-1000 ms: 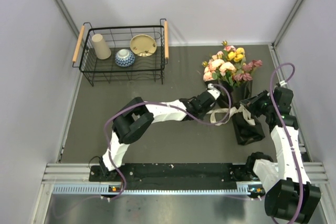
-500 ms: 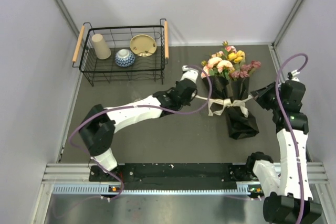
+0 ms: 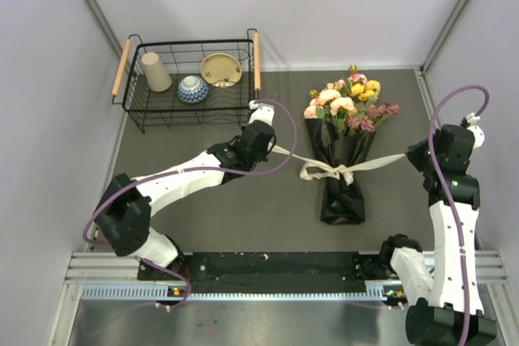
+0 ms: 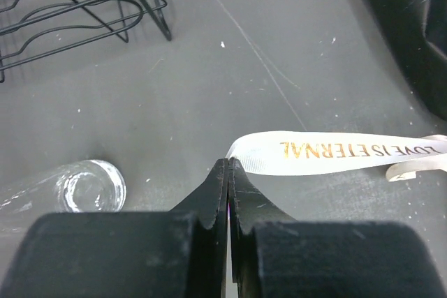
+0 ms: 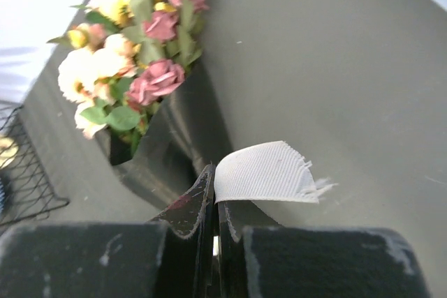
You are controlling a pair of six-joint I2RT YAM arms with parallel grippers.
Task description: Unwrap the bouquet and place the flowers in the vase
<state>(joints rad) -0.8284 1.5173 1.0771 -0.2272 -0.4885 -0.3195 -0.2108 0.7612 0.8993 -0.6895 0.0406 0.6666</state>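
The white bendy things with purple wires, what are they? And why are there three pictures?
They are two robot arms. The big picture looks down from above; the other two come from small cameras on each wrist. The left gripper and right gripper are both pinched shut on the ends of a cream ribbon tied round a bouquet lying on the table. A clear glass vase sits near the left arm, and a wire basket holds a cup, bowl and plate.
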